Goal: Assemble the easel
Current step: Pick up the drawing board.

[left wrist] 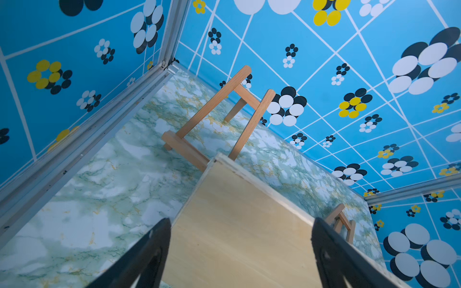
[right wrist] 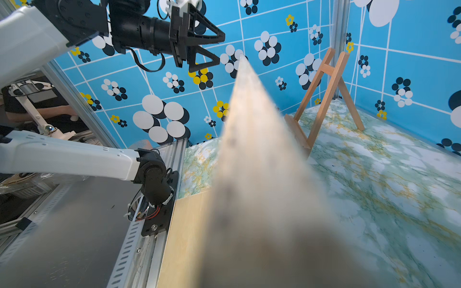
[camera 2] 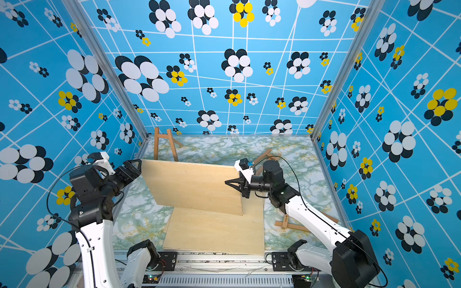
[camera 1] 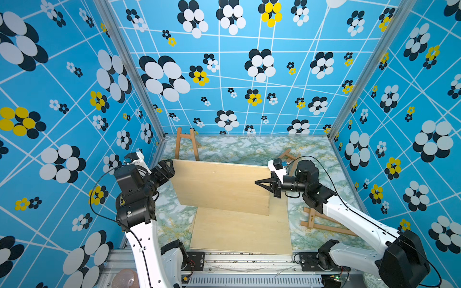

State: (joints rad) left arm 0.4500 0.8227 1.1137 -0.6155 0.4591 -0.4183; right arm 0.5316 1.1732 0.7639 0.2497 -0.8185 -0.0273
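Top views, surface: green marbled tabletop (camera 1: 237,149), blue flowered walls (camera 1: 74,99).
Easel (camera 1: 185,144): upright, far left corner.
Left gripper (camera 1: 172,169): released, at raised plywood board (camera 1: 219,187) corner.
Right gripper (camera 1: 258,183): grasping plywood board edge.

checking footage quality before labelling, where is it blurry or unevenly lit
Right wrist view: raised pale plywood board badly out of focus, standing wooden easel frame sharp. Left wrist view: that board crisp. Both top views: sharp, blue flowered back wall brightest at its top.
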